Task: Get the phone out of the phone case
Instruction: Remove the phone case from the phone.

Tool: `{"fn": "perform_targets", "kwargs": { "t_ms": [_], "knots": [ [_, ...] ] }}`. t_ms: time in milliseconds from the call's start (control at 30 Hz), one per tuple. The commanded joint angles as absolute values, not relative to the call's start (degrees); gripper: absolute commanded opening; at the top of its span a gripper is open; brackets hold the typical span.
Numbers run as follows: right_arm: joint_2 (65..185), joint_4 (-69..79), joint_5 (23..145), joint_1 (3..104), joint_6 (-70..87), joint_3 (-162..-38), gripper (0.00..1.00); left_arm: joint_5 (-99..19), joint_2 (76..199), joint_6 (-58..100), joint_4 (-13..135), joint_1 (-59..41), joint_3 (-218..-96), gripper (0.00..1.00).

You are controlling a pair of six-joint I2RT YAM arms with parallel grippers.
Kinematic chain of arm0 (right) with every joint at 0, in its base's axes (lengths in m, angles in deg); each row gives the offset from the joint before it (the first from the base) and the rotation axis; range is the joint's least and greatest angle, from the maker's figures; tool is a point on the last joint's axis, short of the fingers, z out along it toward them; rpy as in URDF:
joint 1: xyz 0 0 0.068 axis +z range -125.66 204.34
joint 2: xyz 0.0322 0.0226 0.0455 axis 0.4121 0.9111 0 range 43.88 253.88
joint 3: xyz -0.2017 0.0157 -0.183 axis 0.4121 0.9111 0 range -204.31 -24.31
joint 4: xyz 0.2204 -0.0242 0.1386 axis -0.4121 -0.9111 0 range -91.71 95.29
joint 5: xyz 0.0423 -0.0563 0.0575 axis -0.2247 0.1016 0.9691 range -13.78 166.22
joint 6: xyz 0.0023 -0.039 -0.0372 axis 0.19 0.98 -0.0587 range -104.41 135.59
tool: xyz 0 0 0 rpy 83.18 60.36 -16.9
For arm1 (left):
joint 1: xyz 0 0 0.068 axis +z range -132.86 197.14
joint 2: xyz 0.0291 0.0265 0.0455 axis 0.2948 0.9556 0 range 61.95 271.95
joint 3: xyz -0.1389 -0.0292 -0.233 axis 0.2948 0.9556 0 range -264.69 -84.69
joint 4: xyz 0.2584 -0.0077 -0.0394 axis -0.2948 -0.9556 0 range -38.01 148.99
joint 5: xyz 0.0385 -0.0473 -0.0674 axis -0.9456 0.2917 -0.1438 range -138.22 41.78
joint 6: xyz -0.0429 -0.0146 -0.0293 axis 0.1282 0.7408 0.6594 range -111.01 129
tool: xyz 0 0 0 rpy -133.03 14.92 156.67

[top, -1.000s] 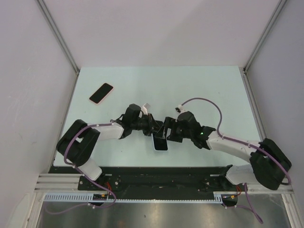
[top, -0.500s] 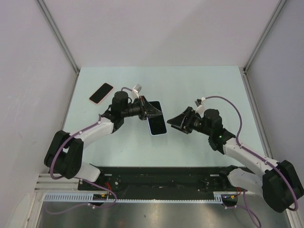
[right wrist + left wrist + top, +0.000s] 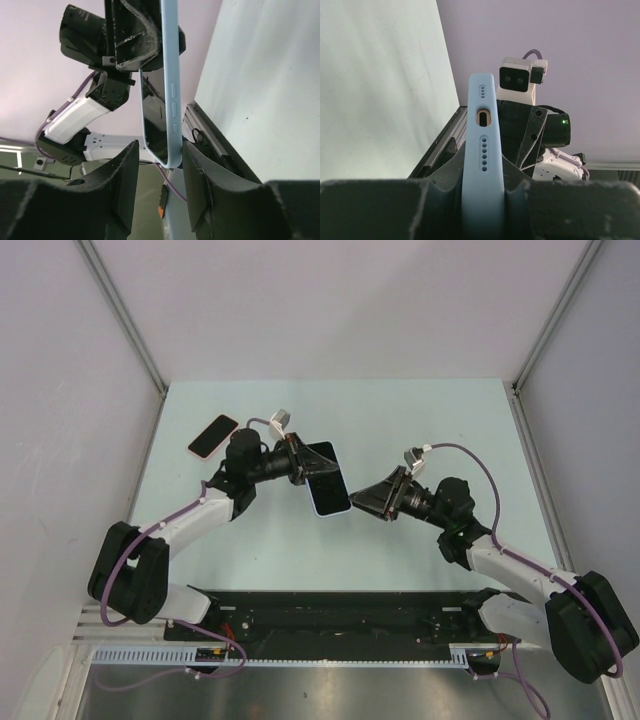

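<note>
My pale green flat table (image 3: 420, 430) fills the middle of the top view. My left arm (image 3: 190, 520) bends in from the lower left. My left gripper (image 3: 303, 462) squeezes the black phone in a soft light-blue case (image 3: 330, 485), up in the air near the middle. My right arm (image 3: 500, 560) reaches from the lower right. My right gripper (image 3: 362, 502) is spread wide beside the phone's lower end. A small pink-edged phone (image 3: 212, 436) lies upper left.

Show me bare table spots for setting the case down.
Bare: the table's far right, behind the right arm, and the near strip between both arms. Crowded: the far-left corner with the pink phone, and the centre, where the left arm holds the blue-cased phone.
</note>
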State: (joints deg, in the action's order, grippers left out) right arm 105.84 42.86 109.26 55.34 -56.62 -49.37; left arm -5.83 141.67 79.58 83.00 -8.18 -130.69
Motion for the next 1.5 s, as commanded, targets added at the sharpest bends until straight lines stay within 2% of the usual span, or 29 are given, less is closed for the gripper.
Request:
{"fn": "perform_targets", "kwargs": {
  "t_ms": [0,267,533,567,600,633,833,1100,1467],
  "knots": [
    [105.9,49.7,111.4,55.7,-59.0,-48.7,0.4,-4.7,138.9,83.5,90.4,-7.9,-132.8,0.0],
    [108.4,57.7,112.1,56.2,-63.4,-46.6,0.27,-5.5,137.5,84.4,91.0,-7.6,-132.7,0.0],
    [112.8,63.3,111.7,58.1,-66.8,-46.2,0.28,-5.9,136.2,84.5,91.7,-7.6,-132.0,0.0],
    [113.4,65.7,111.6,58.3,-67.5,-46.2,0.24,-5.9,136.1,84.5,91.9,-7.6,-131.9,0.0],
    [114.3,67.1,111.6,58.4,-68.3,-46.2,0.05,-5.9,136.0,84.5,92.0,-7.7,-131.6,0.0],
    [115.1,68.5,111.5,58.6,-69.1,-46.2,0.0,-5.9,136.0,84.6,92.2,-7.7,-131.5,0.0],
    [125.9,96.2,110.2,60.2,-78.1,-44.9,0.0,-5.0,135.7,86.2,94.8,-7.6,-131.0,0.0],
    [127.6,97.0,109.5,61.9,-72.0,-45.4,0.0,-2.8,137.0,97.7,111.9,-7.6,-127.9,0.0],
    [114.5,97.0,108.0,61.1,-60.6,-45.8,0.0,-2.1,138.3,103.0,119.9,-7.4,-126.4,0.0]
  ]
}}
